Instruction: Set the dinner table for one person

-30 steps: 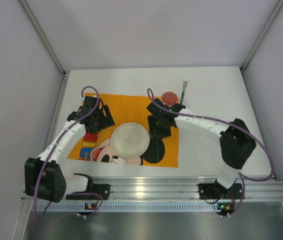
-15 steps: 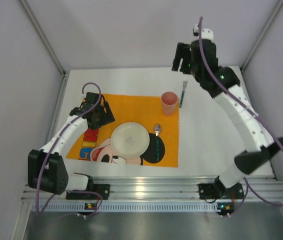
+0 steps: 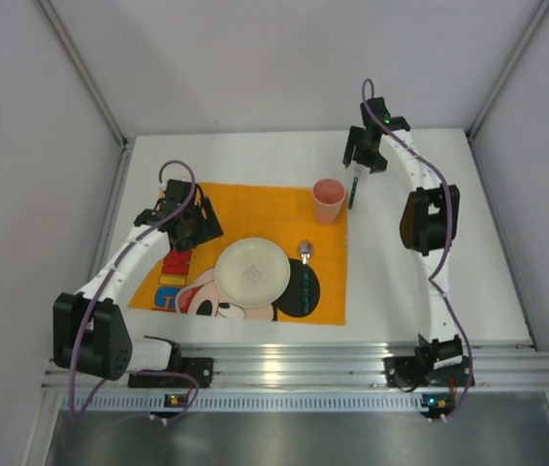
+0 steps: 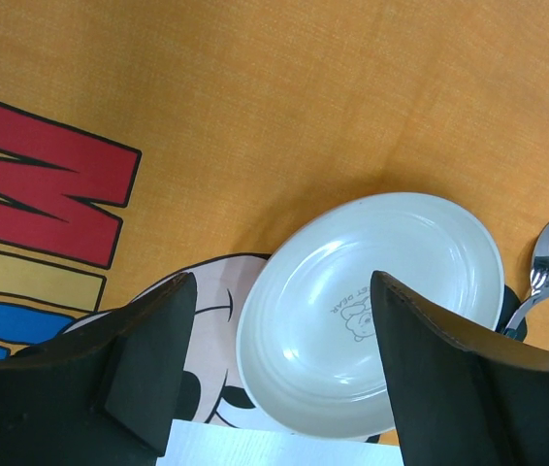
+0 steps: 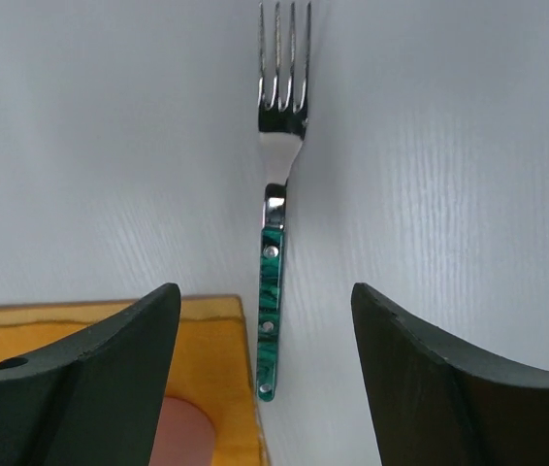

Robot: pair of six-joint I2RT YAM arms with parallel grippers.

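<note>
Right wrist view shows only a pink sliver of the cup (image 5: 183, 427) at the bottom edge, beside one of the right fingers (image 5: 90, 379), and only a corner of the orange placemat (image 5: 110, 316). The fork (image 5: 273, 291) lies whole on the worktop (image 5: 449, 146) below the gap between those fingers, tines pointing away, its green handle just beside the placemat's edge. The fingers stand spread and grasp nothing.

In the left wrist view the left fingers (image 4: 139, 359) cover part of the printed cartoon mouse and part of the rim of the white plate (image 4: 352, 320). The spoon (image 4: 543, 267) is cut off just below its bowl. These fingers are also spread wide and empty, hovering over the placemat. From above, the fork's tines are hidden under the right wrist.

Half a second earlier the right arm was raised high past the worktop's far edge; now it is folded at the elbow and has come down over the fork. The left arm, cup, plate and spoon sit as they did then.

The worktop is plain matte white and smooth. It fills the space between the grey walls, with a ribbed aluminium rail (image 3: 294, 364) along its near edge. The placemat lies toward the left arm's side.
</note>
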